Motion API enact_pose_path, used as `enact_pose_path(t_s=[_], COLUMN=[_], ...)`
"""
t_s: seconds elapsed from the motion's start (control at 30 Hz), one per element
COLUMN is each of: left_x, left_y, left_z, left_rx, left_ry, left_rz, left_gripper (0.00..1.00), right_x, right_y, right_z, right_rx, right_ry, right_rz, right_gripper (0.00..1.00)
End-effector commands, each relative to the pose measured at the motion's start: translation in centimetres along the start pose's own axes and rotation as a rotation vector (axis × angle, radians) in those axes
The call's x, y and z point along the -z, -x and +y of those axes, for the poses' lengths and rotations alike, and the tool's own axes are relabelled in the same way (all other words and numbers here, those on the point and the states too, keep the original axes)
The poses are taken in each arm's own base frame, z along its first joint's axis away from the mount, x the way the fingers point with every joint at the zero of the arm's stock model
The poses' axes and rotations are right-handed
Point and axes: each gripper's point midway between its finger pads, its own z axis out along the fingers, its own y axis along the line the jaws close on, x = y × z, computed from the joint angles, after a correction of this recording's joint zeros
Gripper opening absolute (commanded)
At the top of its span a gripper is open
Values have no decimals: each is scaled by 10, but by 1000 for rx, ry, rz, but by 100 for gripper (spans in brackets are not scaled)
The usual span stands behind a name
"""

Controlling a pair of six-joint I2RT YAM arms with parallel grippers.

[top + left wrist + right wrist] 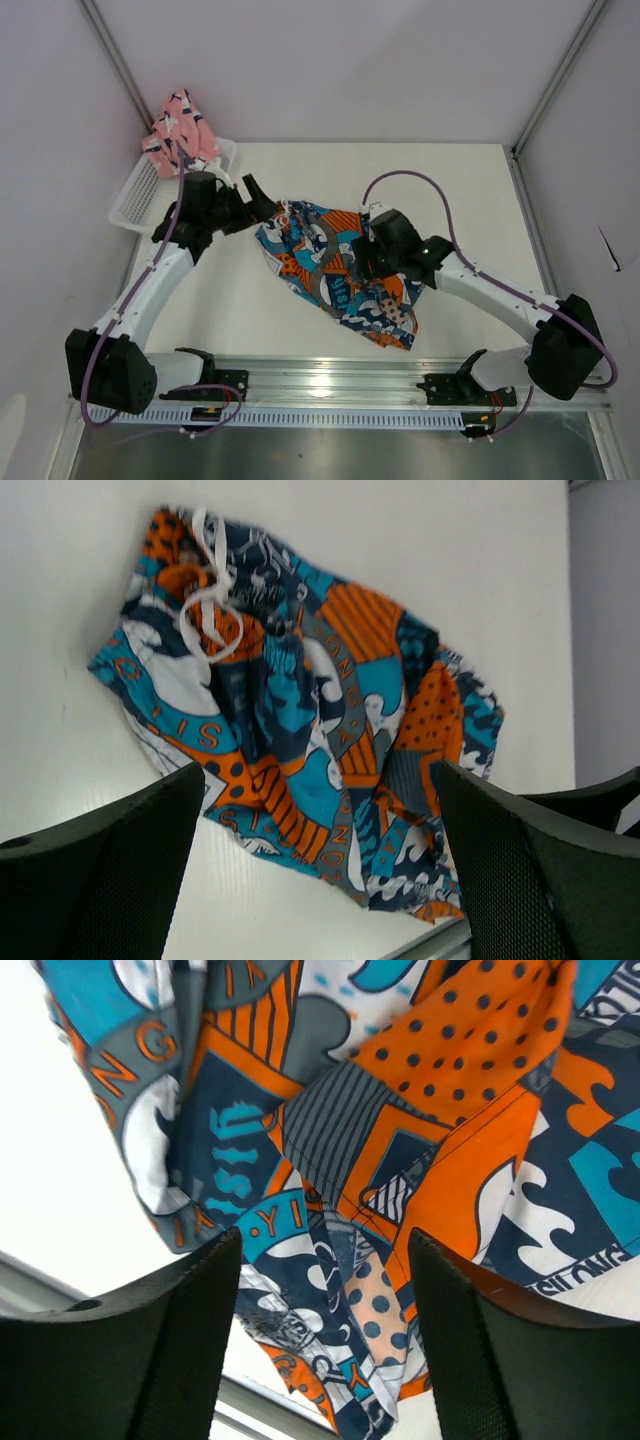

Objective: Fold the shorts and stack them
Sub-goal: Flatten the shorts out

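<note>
The printed shorts (335,275) lie crumpled in the middle of the white table, blue, orange, white and grey; they also show in the left wrist view (300,710), drawstring at the top left, and in the right wrist view (400,1130). The pink shorts (180,132) sit bunched in the white mesh basket (135,195) at the far left. My left gripper (262,200) is open and empty, just left of the printed shorts' waist. My right gripper (357,262) is open, low over the middle of the printed shorts, with nothing between its fingers (180,1350).
A metal rail (340,385) runs along the table's near edge, just below the shorts' lower corner. Grey walls close in at left, back and right.
</note>
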Motion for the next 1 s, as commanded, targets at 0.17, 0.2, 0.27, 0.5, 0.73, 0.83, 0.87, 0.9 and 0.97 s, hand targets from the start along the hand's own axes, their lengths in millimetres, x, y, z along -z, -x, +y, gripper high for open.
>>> enact_pose_path(t_s=[0.17, 0.2, 0.27, 0.5, 0.73, 0.83, 0.87, 0.9, 0.97], left_x=[-25, -26, -26, -24, -19, -18, -17, -17, -17], left_y=[-16, -17, -17, -16, -14, -13, -14, -14, -14], left_z=[1, 3, 4, 10, 11, 11, 10, 11, 10], left_rx=[6, 9, 13, 27, 22, 21, 20, 19, 16], left_ry=[21, 26, 32, 54, 46, 42, 38, 38, 33], left_rz=[15, 17, 18, 2, -9, -17, -17, -15, -19], left_gripper=[99, 99, 99, 99, 99, 99, 99, 99, 99], right_x=[-39, -41, -50, -79, -75, -66, -67, -64, -60], right_y=[-12, -9, -12, -13, 6, 11, 6, 6, 3], right_z=[17, 23, 25, 10, -19, -24, -38, -43, -55], right_rx=[190, 212, 256, 354, 302, 191, 146, 111, 3], right_ry=[-134, -141, -186, -407, -624, -576, -577, -562, -485], right_rz=[-10, -30, -26, -11, -87, -138, -141, -151, -164], right_gripper=[71, 71, 70, 65, 20, 5, 0, 0, 0])
